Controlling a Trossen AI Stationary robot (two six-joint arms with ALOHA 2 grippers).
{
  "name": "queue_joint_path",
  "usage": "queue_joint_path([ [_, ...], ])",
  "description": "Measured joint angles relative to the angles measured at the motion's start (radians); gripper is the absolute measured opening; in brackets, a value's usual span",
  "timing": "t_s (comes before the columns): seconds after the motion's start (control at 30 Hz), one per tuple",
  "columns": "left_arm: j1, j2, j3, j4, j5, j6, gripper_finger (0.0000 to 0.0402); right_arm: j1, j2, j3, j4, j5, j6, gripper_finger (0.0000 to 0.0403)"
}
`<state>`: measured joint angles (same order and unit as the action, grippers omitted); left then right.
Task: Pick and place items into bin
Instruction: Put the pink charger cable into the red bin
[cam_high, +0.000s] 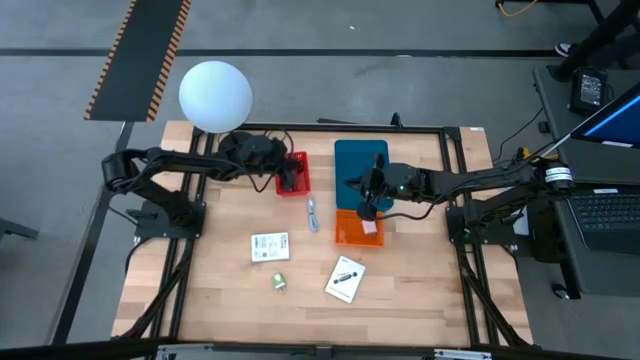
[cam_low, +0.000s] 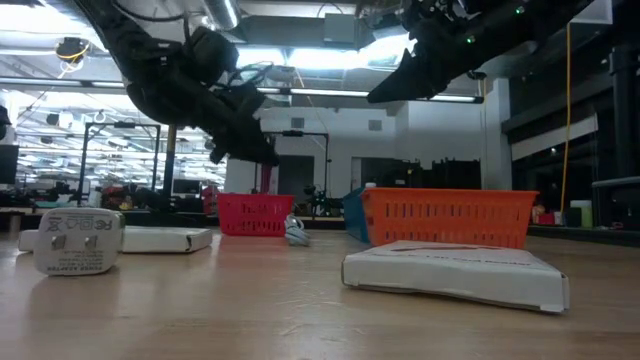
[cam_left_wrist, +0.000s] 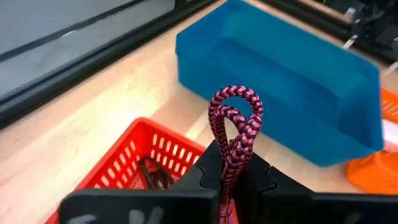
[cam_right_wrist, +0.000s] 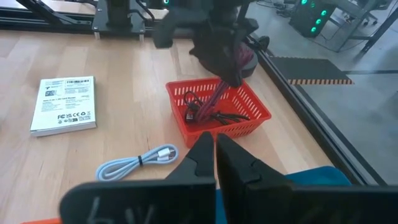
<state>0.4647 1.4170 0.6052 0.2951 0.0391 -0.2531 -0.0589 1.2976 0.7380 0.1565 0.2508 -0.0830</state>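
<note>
Wooden table (cam_high: 210, 300), gray floor (cam_high: 300, 90) around

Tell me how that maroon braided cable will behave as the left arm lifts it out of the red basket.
Probably floppy: the maroon braided cable is folded into a loop above the left gripper, its fingers shut on it. Its tail hangs into the red basket, so it may drag or snag on the other cables there. Likely light.
</note>
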Motion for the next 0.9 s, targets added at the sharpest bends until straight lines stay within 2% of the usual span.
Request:
queue_joint_path([
  [0.33, 0.002, 0.054, 0.0, 0.069, -0.021, -0.023, 0.004, 0.0, 0.0, 0.0, 0.004, 0.0, 0.0, 0.0],
  [0.6, 0.003, 0.054, 0.0, 0.061, -0.072, -0.023, 0.0089, 0.0, 0.0, 0.0, 0.004, 0.0, 0.0, 0.0],
  [0.9, 0.003, 0.054, 0.0, 0.01, -0.073, -0.022, 0.0138, 0.0, 0.0, 0.0, 0.004, 0.0, 0.0, 0.0],
])
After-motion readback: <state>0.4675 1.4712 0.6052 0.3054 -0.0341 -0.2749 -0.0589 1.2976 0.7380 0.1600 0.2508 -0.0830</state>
